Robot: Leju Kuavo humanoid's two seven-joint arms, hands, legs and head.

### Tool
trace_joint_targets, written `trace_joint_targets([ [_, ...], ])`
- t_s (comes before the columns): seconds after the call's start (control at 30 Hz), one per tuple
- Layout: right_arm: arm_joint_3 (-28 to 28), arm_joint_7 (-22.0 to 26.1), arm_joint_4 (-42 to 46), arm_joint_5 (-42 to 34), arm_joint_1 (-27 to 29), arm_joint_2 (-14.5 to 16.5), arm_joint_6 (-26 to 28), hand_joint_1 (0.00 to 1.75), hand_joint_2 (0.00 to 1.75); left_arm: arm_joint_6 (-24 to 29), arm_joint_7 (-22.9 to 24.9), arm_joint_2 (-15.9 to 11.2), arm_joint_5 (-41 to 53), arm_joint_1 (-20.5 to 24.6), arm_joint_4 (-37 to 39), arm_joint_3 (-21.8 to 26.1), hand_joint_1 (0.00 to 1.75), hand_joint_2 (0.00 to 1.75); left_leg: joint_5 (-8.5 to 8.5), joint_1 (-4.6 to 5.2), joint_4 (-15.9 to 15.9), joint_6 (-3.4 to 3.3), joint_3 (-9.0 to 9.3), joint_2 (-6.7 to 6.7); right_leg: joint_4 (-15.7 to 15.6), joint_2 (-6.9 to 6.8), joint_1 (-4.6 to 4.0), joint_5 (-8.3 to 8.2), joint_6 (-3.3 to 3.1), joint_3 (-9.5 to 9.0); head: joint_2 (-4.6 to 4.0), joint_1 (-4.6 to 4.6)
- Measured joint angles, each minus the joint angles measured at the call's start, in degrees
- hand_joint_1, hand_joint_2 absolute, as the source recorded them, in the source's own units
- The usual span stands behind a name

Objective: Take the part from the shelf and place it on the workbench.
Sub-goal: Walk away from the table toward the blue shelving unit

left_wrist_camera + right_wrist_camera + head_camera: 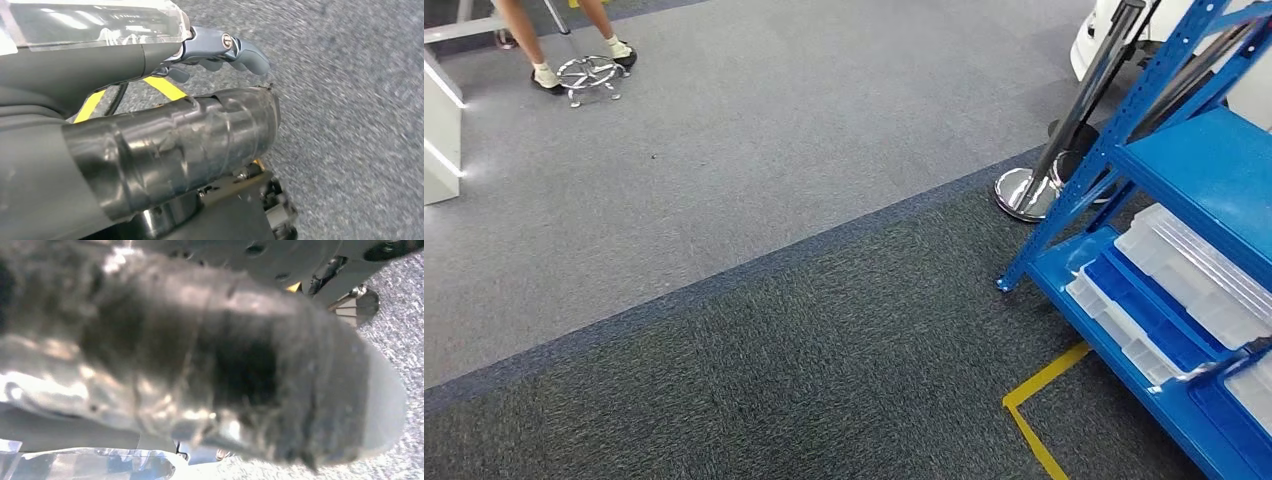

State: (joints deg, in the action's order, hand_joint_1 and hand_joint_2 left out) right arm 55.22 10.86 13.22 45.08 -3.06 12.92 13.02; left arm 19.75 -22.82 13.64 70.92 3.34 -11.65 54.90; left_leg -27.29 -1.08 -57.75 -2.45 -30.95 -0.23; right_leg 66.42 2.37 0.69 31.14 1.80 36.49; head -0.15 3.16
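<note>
A clear plastic covering (pixel 95 25) lies on my empty left hand (pixel 100 65). The hand's fingers (pixel 240 50) stretch out over the carpet, and its tape-wrapped thumb (pixel 175 145) sits below. My right hand (pixel 225 365) is blurred and very close to the camera, with the same clear plastic covering on it. Both hands hang over grey carpet. The blue shelf (pixel 1194 170) stands at the right of the head view. Its lower level carries clear lidded boxes (pixel 1194 270) and a blue tray (pixel 1144 300).
A chrome post base (pixel 1024 190) stands just behind the shelf's corner leg. Yellow floor tape (pixel 1039 400) runs beside the shelf. At the far left a person's feet (pixel 549 75) rest by a stool base (pixel 589 72), near a white bench edge (pixel 439 130).
</note>
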Motion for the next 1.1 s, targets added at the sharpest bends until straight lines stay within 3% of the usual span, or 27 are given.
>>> trace_joint_targets([
  [0.07,0.0,0.0,0.0,0.0,0.0,0.0,0.0,0.0,0.0,0.0,0.0,0.0,-0.1,-0.1,0.0,0.2,0.0,0.0,-0.19,0.11,0.0,-0.1,0.02,1.66,6.8,-1.52,0.18,2.65,0.38,3.63,0.0,0.04],
  [0.1,-0.1,0.0,0.0,0.1,0.0,0.0,0.0,0.0,0.0,0.0,0.0,-0.1,-0.2,-0.2,0.0,0.3,0.0,0.0,-0.34,0.13,-0.1,-0.08,0.09,2.45,8.0,-1.83,0.28,2.5,0.5,4.38,0.0,0.04],
  [0.13,-0.1,0.0,0.0,0.1,0.0,0.0,0.0,0.0,0.0,0.0,0.0,-0.1,-0.2,-0.2,0.0,0.4,0.0,0.0,-0.5,0.13,-0.1,0.0,0.21,3.16,7.1,-2.1,0.36,1.31,0.55,4.0,0.0,0.04],
  [0.17,-0.1,0.0,0.0,0.1,0.1,0.0,-0.1,0.0,0.0,0.0,0.0,-0.1,-0.3,-0.1,0.0,0.5,0.0,0.0,-0.71,0.13,-0.2,0.12,0.43,3.79,4.1,-2.57,0.41,-0.71,0.5,2.46,0.0,0.04],
  [0.23,-0.2,0.0,0.0,0.3,0.0,0.0,-0.2,0.0,0.0,-0.1,0.0,-0.1,-0.2,-0.1,0.0,0.5,0.0,0.0,-1.23,0.27,-0.2,0.62,0.98,4.91,-3.7,-4.78,0.1,-3.92,-0.01,-1.52,0.0,0.05],
  [0.3,-0.3,-0.1,0.0,0.3,-0.1,0.1,-0.2,0.0,0.0,-0.1,0.0,-0.1,-0.2,0.0,0.0,0.7,0.0,0.0,-1.69,0.49,-0.2,1.3,1.41,5.8,-7.3,-5.94,-0.42,-4.61,-0.76,-3.27,0.0,0.02],
  [0.37,-0.4,-0.1,0.0,0.3,0.0,0.1,-0.3,0.0,0.0,-0.1,-0.1,-0.1,-0.2,0.3,0.0,0.8,0.0,0.0,-1.95,0.56,0.1,1.98,2.0,6.6,-7.5,-4.86,-0.51,-4.59,-1.49,-3.34,0.0,-0.01],
  [0.4,-0.4,-0.1,0.0,0.3,0.1,0.1,-0.3,0.0,0.0,-0.1,-0.1,-0.1,-0.1,0.4,0.0,0.8,0.0,0.0,-2.26,0.48,-0.1,2.3,2.26,6.25,-7.7,-4.31,-0.38,-4.7,-1.84,-3.5,0.0,0.0],
  [0.47,-0.4,0.0,0.0,0.4,0.1,0.2,-0.3,0.0,0.0,-0.1,-0.2,-0.1,-0.1,0.4,0.0,0.8,0.0,0.0,-4.4,0.3,-3.1,2.76,1.29,3.89,-8.2,-3.2,-0.04,-5.01,-2.61,-3.8,0.0,-0.05],
  [0.5,-0.4,0.0,0.0,0.5,0.0,0.2,-0.3,0.0,0.0,-0.1,-0.2,-0.1,0.0,0.3,0.0,0.8,0.0,0.0,-6.22,0.18,-6.4,2.86,-0.24,2.33,-8.2,-2.64,-0.04,-5.06,-2.85,-3.8,0.0,-0.07],
  [0.57,-0.4,0.0,0.0,0.7,-0.1,0.2,-0.4,0.0,0.0,-0.1,-0.3,-0.1,0.0,0.1,0.0,0.9,0.0,0.0,-9.26,0.1,-14.0,2.98,-4.14,0.92,-8.1,-1.29,-0.15,-5.02,-3.15,-3.72,0.0,-0.11],
  [0.6,-0.4,0.0,0.0,0.8,-0.1,0.2,-0.5,0.0,0.0,-0.1,-0.3,-0.1,0.0,0.1,0.0,0.9,0.0,0.0,-9.36,0.11,-16.1,2.99,-5.45,0.72,-8.0,-0.51,-0.23,-4.96,-3.22,-3.72,0.0,-0.11],
  [0.63,-0.4,0.0,0.0,0.9,-0.1,0.2,-0.6,0.0,0.0,-0.1,-0.3,-0.1,0.0,0.0,0.0,0.9,0.0,0.0,-8.23,0.11,-15.9,2.92,-5.76,0.63,-7.9,0.28,-0.28,-4.88,-3.23,-3.76,0.0,-0.1],
  [0.7,-0.4,0.0,0.0,1.0,-0.1,0.2,-0.9,0.0,0.0,-0.1,-0.4,-0.2,0.0,0.0,0.0,0.9,0.0,0.0,-3.6,0.11,-9.7,2.55,-3.65,-0.46,-7.5,1.91,-0.3,-4.64,-3.07,-3.88,0.0,-0.1],
  [0.77,-0.6,0.1,-0.1,1.1,-0.2,0.2,-1.1,0.0,0.0,-0.1,-0.5,-0.2,0.0,0.0,0.0,0.9,0.0,0.0,-0.78,0.03,-3.1,2.11,-1.18,-2.96,-7.1,3.29,-0.37,-4.44,-2.59,-3.7,0.0,-0.09],
  [0.83,-0.8,0.2,-0.1,1.2,-0.3,0.2,-1.2,0.0,0.0,-0.1,-0.6,-0.2,0.1,0.2,0.0,0.9,0.0,0.0,-0.67,0.15,-1.3,1.79,-0.47,-4.01,-7.0,4.45,-0.2,-4.5,-1.86,-3.3,0.0,-0.08],
  [0.9,-0.9,0.4,-0.1,1.2,-0.1,0.2,-1.1,0.0,0.0,0.0,-0.6,-0.2,0.1,0.3,0.0,0.9,0.0,0.0,-0.37,0.13,-0.8,1.2,-0.2,-2.86,-7.0,4.93,0.0,-4.61,-1.12,-3.08,0.0,-0.09],
  [0.97,-1.0,0.5,-0.1,1.2,-0.2,0.1,-1.1,0.0,0.0,-0.1,-0.7,-0.2,0.1,0.3,0.0,0.9,0.0,0.0,0.0,-0.07,-0.1,0.42,0.12,-1.44,-4.8,2.35,-0.1,-3.19,-0.53,-2.1,0.0,0.11],
  [1.03,-1.1,0.6,-0.1,1.3,-0.3,0.1,-1.1,0.0,0.0,-0.2,-0.7,-0.1,0.1,0.2,0.0,0.9,0.0,0.0,0.04,-0.02,0.2,-0.01,0.22,0.16,1.6,-0.84,-0.02,0.23,0.05,1.05,0.0,0.3],
  [1.1,-1.2,0.6,-0.1,1.3,-0.4,0.1,-1.1,0.0,0.0,-0.4,-0.8,-0.2,0.1,0.1,0.0,0.9,0.0,0.0,-0.12,0.02,0.1,-0.09,0.23,1.9,7.8,-1.68,0.26,2.41,0.58,4.32,0.0,0.28],
])
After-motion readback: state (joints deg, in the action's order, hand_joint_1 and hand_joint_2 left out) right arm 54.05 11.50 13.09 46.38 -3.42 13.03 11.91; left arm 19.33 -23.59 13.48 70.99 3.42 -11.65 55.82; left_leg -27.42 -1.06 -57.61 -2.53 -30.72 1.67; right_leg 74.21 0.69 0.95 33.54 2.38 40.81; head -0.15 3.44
